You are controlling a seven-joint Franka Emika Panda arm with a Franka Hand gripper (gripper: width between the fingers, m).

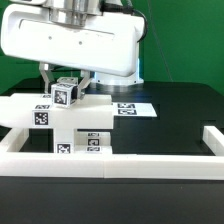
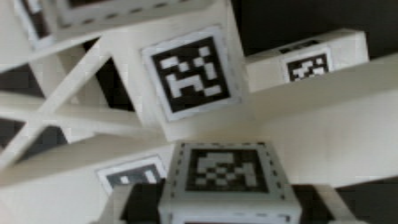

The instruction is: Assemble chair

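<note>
Exterior view: the robot arm's white wrist housing (image 1: 70, 40) fills the upper part of the frame, low over the dark table (image 1: 175, 110). Beneath it the gripper (image 1: 66, 88) has its jaws clamped on a small white tagged block (image 1: 67, 94), a chair part; dark fingers (image 1: 48, 75) show on either side of that block.

The block sits tilted, with tags visible on two of its faces. It is touching or just above a flat white chair panel (image 1: 45, 108) that lies toward the exterior view's left side of the table. More white tagged chair parts (image 1: 85, 138) stand stacked against the near border rail (image 1: 110, 160). Whether the held block rests on the panel or hangs clear of it cannot be told.

The marker board (image 1: 128, 107) lies flat on the table just to the exterior view's right of the panel, behind the gripper.

A white border rail runs along the near table edge and turns up at the exterior view's right corner (image 1: 210, 140).

Wrist view: the held block (image 2: 222, 180) appears close and blurred, its tag facing the camera, between the dark fingers (image 2: 128, 203). Beyond it lie a tagged white panel (image 2: 187, 75) and a further tagged part (image 2: 306, 68).
</note>
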